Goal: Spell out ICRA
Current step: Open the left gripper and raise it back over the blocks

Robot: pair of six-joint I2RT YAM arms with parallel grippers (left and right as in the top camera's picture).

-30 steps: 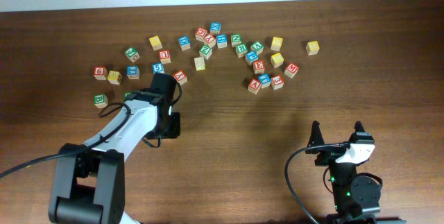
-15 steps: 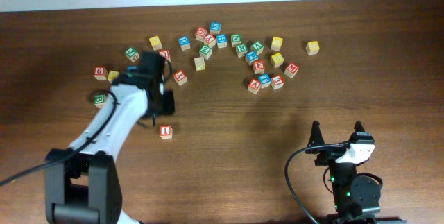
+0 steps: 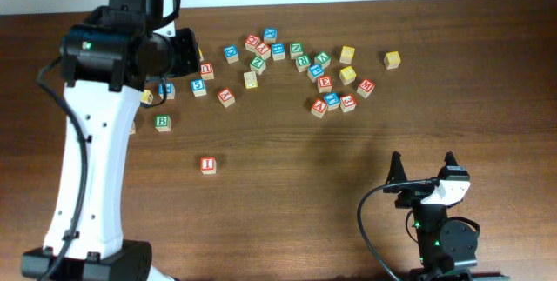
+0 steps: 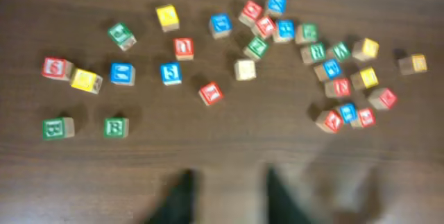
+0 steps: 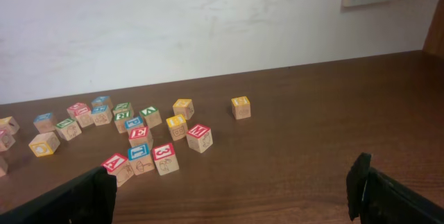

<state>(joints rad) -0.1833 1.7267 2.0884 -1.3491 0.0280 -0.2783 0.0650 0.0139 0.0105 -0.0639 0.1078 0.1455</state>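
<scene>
The red "I" cube (image 3: 207, 164) lies alone on the table, in front of the scattered cubes. The red "A" cube (image 3: 319, 107) sits at the near edge of the right cluster; it also shows in the right wrist view (image 5: 115, 163) and the left wrist view (image 4: 331, 121). A green cube (image 3: 162, 123) whose letter reads like R or B lies at the left (image 4: 116, 126). I cannot read which yellow cube is the "C". My left gripper (image 3: 187, 52) is raised high over the far left cubes, nearly closed and empty (image 4: 225, 182). My right gripper (image 3: 422, 163) rests open and empty (image 5: 229, 189).
Many other letter cubes are spread along the far part of the table (image 3: 287, 185), among them a second green cube (image 4: 55, 128) that my left arm hides in the overhead view. A white wall (image 5: 208, 23) stands behind the table's far edge.
My left gripper has let go of the red "I" cube, left it on the table, and risen up and back to the far left. The right arm has not moved.
</scene>
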